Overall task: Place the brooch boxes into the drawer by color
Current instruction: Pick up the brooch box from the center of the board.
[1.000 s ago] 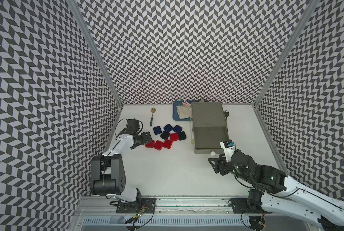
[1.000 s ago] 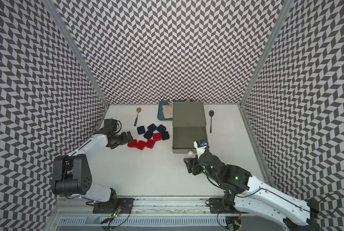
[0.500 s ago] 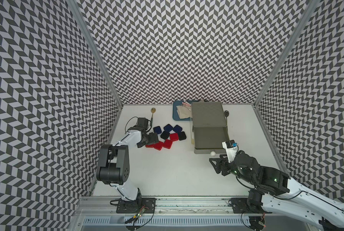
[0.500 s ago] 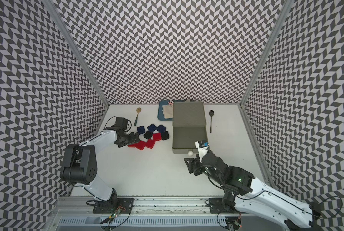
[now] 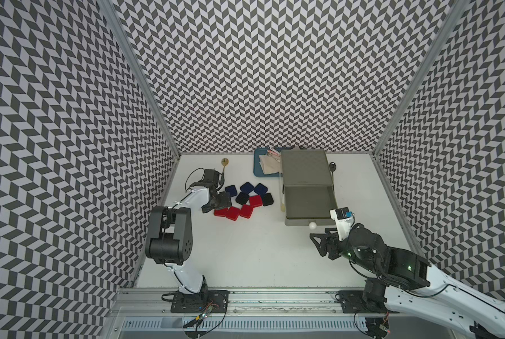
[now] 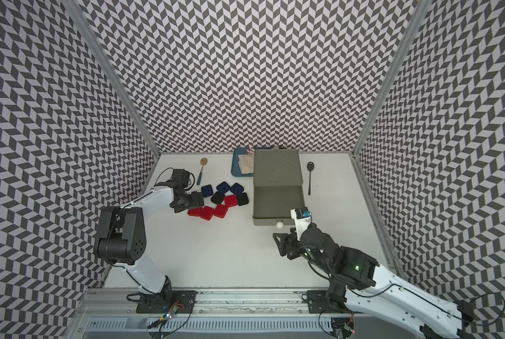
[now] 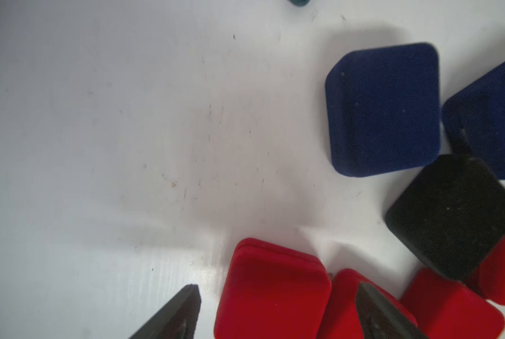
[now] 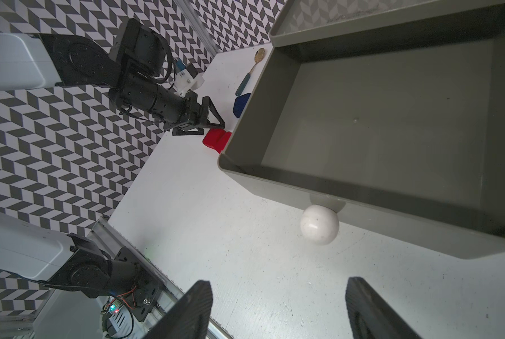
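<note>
Several brooch boxes lie clustered left of the drawer in both top views: red [image 5: 232, 213] [image 6: 207, 213], black [image 5: 241, 198], navy [image 5: 247, 186]. My left gripper [image 5: 219, 205] [image 6: 194, 204] is low over the leftmost red box [image 7: 274, 287]. It stands open [image 7: 277, 290], one finger on each side of that box, with table showing between one finger [image 7: 186, 305] and the box. The grey top drawer [image 5: 307, 221] [image 8: 274, 173] is pulled out and empty. My right gripper [image 5: 316, 245] [image 8: 277, 281] is open, just in front of the drawer's white knob [image 8: 319, 224].
A blue tray [image 5: 258, 170] holding cloth sits behind the boxes, against the drawer chest [image 5: 305, 167]. A gold spoon with a teal handle [image 5: 223, 165] lies at the back left. A black spoon [image 6: 310, 176] lies right of the chest. Patterned walls enclose three sides.
My left gripper has shifted slightly and come down onto the leftmost red box. The right arm has barely moved.
</note>
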You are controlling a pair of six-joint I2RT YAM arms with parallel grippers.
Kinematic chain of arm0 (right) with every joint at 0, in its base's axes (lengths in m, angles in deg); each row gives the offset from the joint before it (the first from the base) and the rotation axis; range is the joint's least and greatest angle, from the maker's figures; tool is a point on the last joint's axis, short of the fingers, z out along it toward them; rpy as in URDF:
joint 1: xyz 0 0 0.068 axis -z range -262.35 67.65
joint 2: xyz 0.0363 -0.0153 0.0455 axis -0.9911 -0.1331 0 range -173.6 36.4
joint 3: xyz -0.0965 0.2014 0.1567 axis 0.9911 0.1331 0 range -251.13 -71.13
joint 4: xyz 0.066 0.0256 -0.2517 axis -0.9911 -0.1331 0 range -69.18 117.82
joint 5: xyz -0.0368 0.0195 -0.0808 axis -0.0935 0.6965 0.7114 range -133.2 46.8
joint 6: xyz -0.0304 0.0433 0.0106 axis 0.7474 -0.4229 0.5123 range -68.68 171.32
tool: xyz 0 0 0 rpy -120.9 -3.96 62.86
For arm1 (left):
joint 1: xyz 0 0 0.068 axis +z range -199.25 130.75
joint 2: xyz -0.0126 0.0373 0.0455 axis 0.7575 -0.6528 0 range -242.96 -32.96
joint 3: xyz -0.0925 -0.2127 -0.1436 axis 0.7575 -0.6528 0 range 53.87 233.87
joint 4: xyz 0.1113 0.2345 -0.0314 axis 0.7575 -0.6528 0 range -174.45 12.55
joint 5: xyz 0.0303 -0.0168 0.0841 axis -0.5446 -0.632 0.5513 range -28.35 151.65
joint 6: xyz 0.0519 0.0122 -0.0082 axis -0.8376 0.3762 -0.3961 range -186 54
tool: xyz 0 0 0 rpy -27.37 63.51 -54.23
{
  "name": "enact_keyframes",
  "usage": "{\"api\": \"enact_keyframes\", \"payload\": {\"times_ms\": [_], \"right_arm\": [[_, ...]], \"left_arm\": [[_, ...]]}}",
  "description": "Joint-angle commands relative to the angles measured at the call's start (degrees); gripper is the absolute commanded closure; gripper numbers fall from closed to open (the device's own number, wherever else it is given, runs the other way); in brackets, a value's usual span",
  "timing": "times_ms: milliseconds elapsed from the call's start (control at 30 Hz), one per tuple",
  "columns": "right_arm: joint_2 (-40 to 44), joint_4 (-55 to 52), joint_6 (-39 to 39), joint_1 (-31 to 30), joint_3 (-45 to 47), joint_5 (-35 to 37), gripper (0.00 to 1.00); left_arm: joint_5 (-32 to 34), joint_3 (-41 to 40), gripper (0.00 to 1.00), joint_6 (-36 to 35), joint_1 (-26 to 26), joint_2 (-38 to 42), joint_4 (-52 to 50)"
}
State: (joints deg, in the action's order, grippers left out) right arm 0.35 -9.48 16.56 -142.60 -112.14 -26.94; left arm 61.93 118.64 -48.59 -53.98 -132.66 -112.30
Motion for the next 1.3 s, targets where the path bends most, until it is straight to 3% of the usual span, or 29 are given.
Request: {"api": "enact_keyframes", "payload": {"times_ms": [0, 400, 767, 900, 1100, 1200, 1267], "right_arm": [[-0.29, 1.61, -0.31, -0.31, 0.65, 0.19, 0.24], [-0.50, 1.77, -1.01, -0.31, 1.23, 0.01, 0.24], [-1.17, 1.89, -0.71, -0.31, 0.12, -0.02, 0.24], [-2.55, 3.95, 1.58, -0.31, -2.42, -0.25, 0.22], [-4.50, 9.04, 5.30, -0.24, -9.11, -3.23, 0.12], [-6.93, 9.90, 8.50, 0.03, -15.91, -9.30, 0.10], [-9.07, 9.43, 10.34, 0.21, -21.68, -13.92, 0.10]], "left_arm": [[1.38, -0.25, 0.12, -1.15, 0.16, -0.83, -0.77], [3.00, -2.37, 0.18, -1.94, 0.21, -2.20, 0.05], [4.39, -3.78, 0.46, -2.64, 0.33, -1.46, 0.73], [4.02, -2.61, 0.48, -2.93, 0.34, 3.21, -0.22], [-4.60, 2.40, 0.49, -4.33, 0.20, 15.24, -3.34], [-13.66, 5.02, 0.50, -5.22, 0.25, 21.35, -3.75], [-23.47, 6.39, 0.50, -5.43, 0.25, 25.37, -2.93]]}}
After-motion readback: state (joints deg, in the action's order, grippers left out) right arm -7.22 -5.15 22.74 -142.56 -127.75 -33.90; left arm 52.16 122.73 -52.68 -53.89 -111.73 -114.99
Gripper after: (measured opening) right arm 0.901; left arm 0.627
